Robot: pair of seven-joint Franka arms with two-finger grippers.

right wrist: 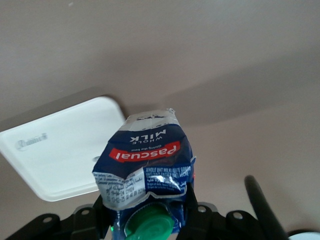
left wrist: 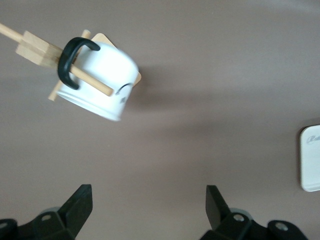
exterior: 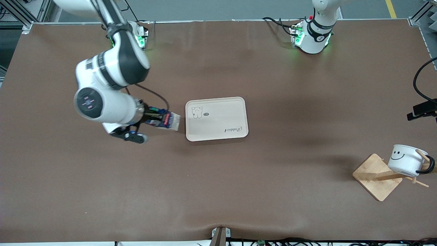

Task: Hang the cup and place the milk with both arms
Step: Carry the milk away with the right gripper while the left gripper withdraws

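The cup (exterior: 406,160), white with a black smiley, hangs by its black handle on a peg of the wooden rack (exterior: 377,177) at the left arm's end of the table. It also shows in the left wrist view (left wrist: 102,82). My left gripper (left wrist: 149,202) is open and empty, up in the air and apart from the cup; it shows at the right edge of the front view. My right gripper (exterior: 155,118) is shut on the milk (exterior: 165,120), holding it tilted just beside the tray (exterior: 216,119). In the right wrist view the fingers (right wrist: 197,210) clamp the milk (right wrist: 147,165) near its green cap.
The cream tray with a bear drawing lies at the table's middle and shows in the right wrist view (right wrist: 60,150); its edge shows in the left wrist view (left wrist: 311,157). My black left gripper with a cable (exterior: 421,109) juts in near the rack.
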